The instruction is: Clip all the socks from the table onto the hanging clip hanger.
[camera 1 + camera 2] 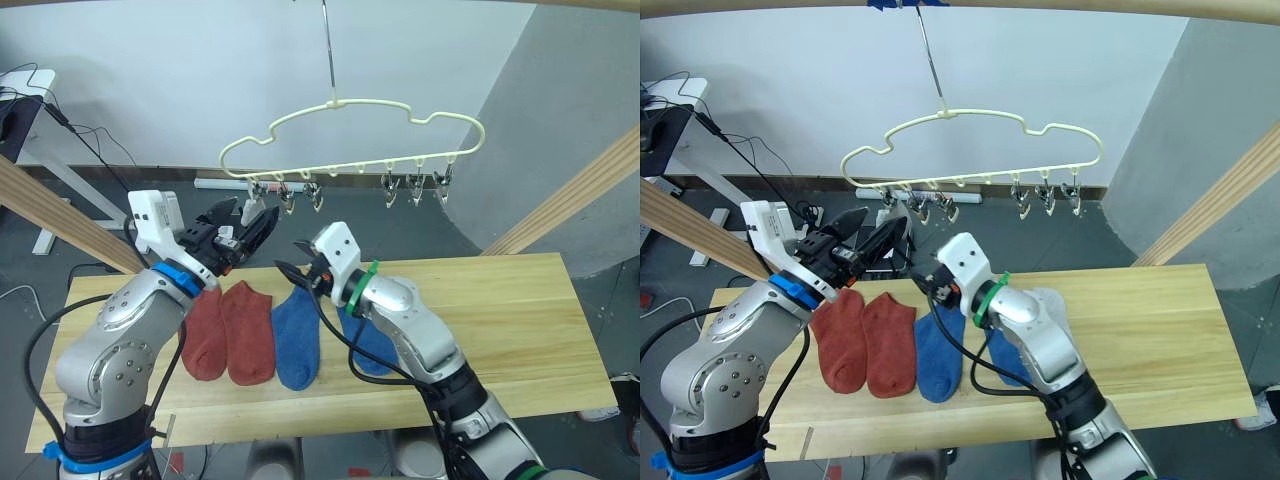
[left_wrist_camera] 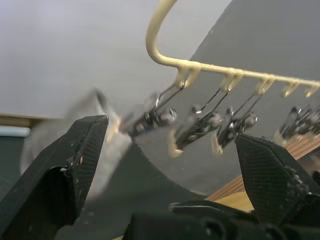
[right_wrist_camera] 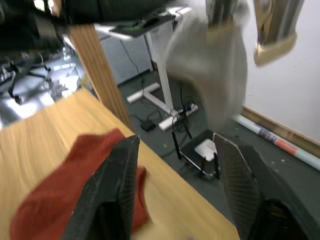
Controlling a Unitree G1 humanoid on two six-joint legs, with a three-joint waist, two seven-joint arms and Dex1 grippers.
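Note:
The cream clip hanger (image 1: 350, 105) hangs above the table (image 1: 500, 300), with metal clips along its lower bar. A light grey sock (image 3: 215, 75) dangles blurred below the leftmost clips (image 2: 155, 117). My left gripper (image 1: 255, 207) is open just under those clips, its fingers either side of them and the grey sock (image 2: 107, 145) by one finger. My right gripper (image 1: 305, 262) is open a little lower, beside the left one. Two rust-red socks (image 1: 205, 335) (image 1: 250, 335) and a blue sock (image 1: 298, 340) lie flat on the table. A second blue sock (image 1: 370, 350) lies partly under my right arm.
Slanting wooden poles (image 1: 580, 195) (image 1: 60, 215) of a frame flank the table on both sides. The hanger's thin metal hook (image 1: 328, 50) runs up to a top bar. A white desk with cables (image 1: 30, 120) stands on the floor at far left.

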